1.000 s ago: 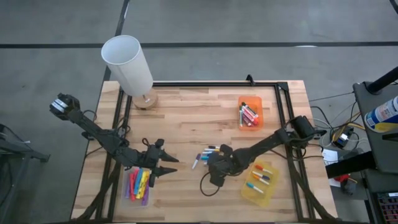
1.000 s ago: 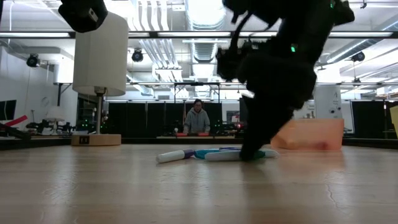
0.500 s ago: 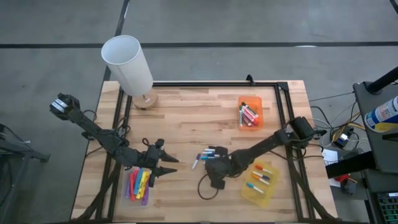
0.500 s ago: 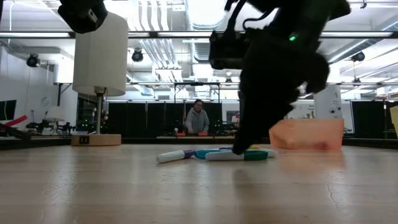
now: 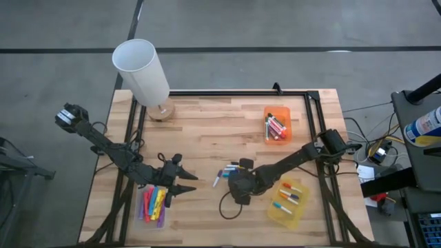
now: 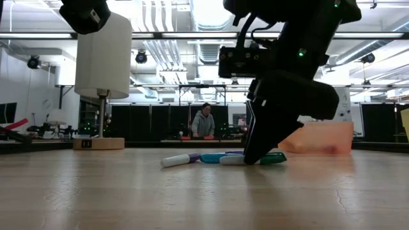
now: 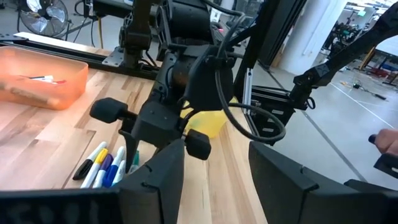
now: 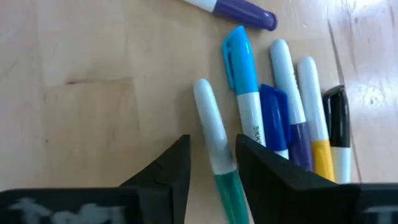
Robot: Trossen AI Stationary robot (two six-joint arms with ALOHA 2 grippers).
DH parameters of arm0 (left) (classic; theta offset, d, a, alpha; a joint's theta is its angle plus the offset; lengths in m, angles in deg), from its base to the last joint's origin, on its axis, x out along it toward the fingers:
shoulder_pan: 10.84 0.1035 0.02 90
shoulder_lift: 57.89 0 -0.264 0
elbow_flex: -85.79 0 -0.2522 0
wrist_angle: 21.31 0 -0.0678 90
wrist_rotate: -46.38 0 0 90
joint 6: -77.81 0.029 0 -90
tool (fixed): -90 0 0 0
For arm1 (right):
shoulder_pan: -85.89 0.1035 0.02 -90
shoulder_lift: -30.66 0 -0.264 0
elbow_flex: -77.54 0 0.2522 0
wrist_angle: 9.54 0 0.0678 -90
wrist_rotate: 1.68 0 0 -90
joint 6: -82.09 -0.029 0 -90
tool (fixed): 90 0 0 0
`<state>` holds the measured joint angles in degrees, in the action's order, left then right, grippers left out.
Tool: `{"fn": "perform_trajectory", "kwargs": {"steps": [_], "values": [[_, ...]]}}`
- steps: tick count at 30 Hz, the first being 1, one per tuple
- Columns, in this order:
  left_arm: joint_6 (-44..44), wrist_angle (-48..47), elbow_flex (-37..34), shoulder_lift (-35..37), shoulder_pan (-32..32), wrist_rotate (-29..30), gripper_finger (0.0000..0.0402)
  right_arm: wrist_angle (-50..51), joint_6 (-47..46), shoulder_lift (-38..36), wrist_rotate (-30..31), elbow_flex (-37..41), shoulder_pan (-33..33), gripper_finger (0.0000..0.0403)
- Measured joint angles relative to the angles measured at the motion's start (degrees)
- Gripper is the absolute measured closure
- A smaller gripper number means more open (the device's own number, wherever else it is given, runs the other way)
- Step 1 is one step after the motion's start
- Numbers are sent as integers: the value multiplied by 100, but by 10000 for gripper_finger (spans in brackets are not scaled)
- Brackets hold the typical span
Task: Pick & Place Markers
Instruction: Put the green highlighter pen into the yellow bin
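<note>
The right gripper (image 8: 208, 163) straddles a green-capped marker (image 8: 217, 149) on the table, its 2 fingers narrowly parted, seemingly not clamping. The left gripper (image 5: 180, 183) waits part open beside the clear bin (image 5: 153, 205).

Even overhead light is washing the wooden table (image 5: 207, 131) in the high view, casting only faint shadows. In the low view, ceiling strip lights (image 6: 211, 13) are glaring across the upper frame, turning the right arm (image 6: 287, 70) into a near silhouette while the foreground tabletop is blurring. The right wrist view is showing soft-focus markers (image 8: 249, 124).
</note>
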<state>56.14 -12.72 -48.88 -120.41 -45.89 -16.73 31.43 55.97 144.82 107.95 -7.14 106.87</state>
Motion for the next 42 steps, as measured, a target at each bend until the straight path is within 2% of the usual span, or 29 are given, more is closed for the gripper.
{"fn": "perform_trajectory", "kwargs": {"steps": [6, 15, 22, 24, 32, 42], "values": [[2, 11, 0, 0, 2, 0, 227, 54, 123, -3, 74, 7, -1, 291], [2, 44, 0, 0, 7, 14, 227, 116, -99, 104, -468, 15, -46, 308], [30, 40, 0, 24, 9, 23, 227, 136, -371, 110, -756, -27, -53, 369], [61, 42, 0, 61, 9, 87, 227, 218, -376, 100, -748, -94, -51, 375], [62, 26, 0, 76, 9, 129, 227, 1344, -603, 80, -1028, -895, -3, 375], [55, 28, 0, 76, 9, 129, 227, 2844, -870, 58, -965, -2029, 292, 375]]}}
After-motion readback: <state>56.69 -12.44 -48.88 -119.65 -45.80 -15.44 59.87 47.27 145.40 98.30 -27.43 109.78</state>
